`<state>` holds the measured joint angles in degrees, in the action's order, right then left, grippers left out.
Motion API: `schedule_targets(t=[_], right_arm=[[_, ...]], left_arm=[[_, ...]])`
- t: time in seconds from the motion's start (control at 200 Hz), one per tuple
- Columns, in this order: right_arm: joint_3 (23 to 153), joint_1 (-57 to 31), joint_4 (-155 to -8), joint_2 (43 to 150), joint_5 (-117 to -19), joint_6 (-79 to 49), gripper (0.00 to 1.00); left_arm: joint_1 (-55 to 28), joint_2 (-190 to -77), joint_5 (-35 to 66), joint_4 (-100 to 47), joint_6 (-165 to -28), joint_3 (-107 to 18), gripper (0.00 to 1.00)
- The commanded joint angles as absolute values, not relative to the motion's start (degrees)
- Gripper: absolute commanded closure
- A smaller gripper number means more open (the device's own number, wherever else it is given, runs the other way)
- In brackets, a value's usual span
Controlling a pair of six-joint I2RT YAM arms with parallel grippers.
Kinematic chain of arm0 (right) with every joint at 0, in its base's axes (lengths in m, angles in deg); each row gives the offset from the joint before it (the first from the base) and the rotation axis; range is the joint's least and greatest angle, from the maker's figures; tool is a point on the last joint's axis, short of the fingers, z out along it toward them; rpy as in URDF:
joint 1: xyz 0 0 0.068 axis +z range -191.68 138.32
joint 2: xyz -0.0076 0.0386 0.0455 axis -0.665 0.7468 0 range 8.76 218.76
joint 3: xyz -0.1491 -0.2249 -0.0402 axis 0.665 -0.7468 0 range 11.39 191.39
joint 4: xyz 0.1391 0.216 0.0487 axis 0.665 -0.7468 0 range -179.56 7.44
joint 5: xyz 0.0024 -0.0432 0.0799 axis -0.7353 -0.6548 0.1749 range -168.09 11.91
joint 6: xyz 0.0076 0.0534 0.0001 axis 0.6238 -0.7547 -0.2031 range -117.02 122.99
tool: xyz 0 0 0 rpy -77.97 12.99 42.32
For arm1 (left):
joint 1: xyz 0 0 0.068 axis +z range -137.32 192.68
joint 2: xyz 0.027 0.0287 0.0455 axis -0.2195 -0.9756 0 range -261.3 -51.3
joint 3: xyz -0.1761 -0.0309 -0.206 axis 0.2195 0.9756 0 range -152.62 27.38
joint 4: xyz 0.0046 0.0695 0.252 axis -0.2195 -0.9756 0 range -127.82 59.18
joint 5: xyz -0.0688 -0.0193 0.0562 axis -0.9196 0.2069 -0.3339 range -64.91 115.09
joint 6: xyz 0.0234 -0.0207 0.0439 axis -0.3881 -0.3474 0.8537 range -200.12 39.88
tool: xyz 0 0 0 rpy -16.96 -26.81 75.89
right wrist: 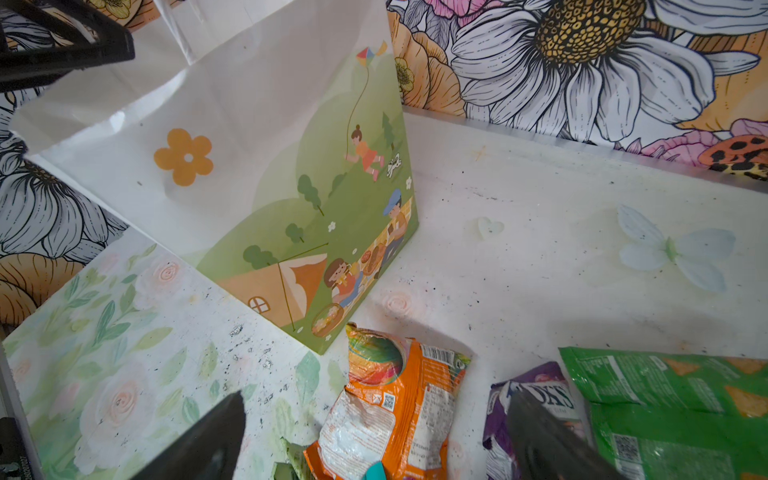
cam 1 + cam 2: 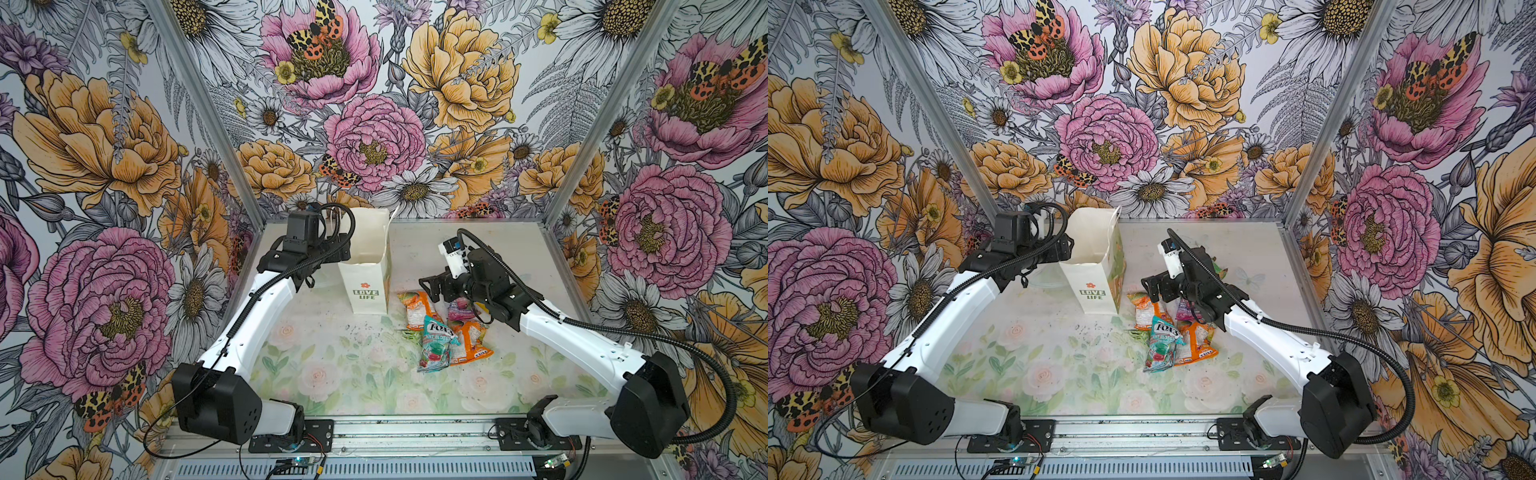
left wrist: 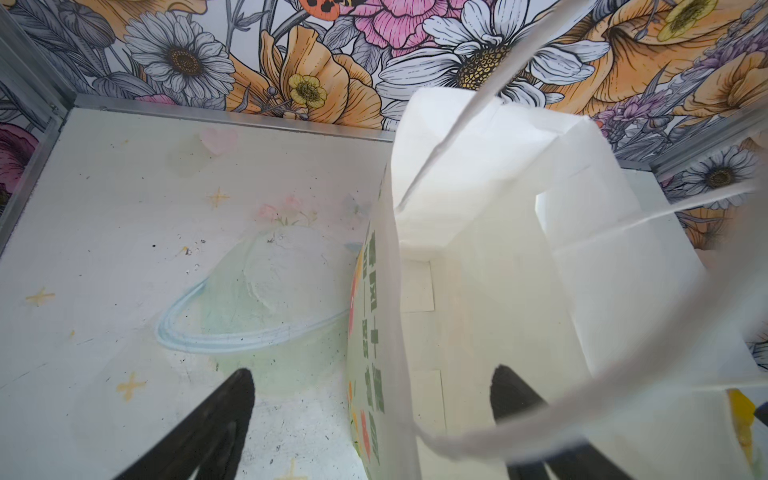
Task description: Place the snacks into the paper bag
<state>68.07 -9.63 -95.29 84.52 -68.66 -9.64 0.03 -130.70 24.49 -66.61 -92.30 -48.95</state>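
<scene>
Arms [image 2: 253, 324] reach from the tabletop's [image 2: 332, 374] near edge. Paper bag [image 2: 365, 286] stands toward the far edge, open left gripper [image 3: 374, 372] astride its wall. Snacks [image 2: 436, 332] heap beside it under the open right gripper [image 1: 376, 397]. Judged step: pick; next, lower, close on one packet.

Snacks [image 2: 1160, 340] just beside upright paper bag [image 2: 1094, 286]

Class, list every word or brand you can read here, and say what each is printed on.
"LOVE LIFE": narrow side of the white paper carrier bag.
"FOX'S": teal crinkly plastic packet.
"...OX'S", start cut off: purple plastic packet.
Fine print on the orange-white packet and green packet: too small to read.
</scene>
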Motion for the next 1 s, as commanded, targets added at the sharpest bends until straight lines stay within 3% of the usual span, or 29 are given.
schedule_targets(t=[0.0,0.756,0.996], right_arm=[[69.1,-9.3,-95.0,85.1,-69.5,-10.0,0.00],[68.6,-9.3,-95.0,85.4,-70.3,-10.0,0.00],[68.3,-9.2,-95.0,85.1,-70.5,-10.1,0.01]], left_arm=[[-0.5,-131.5,26.3,-66.7,-93.4,-51.0,0.15],[-0.5,-133.2,25.5,-66.8,-95.2,-52.1,0.51],[-0.8,-133.9,25.1,-66.8,-95.5,-52.0,0.50]])
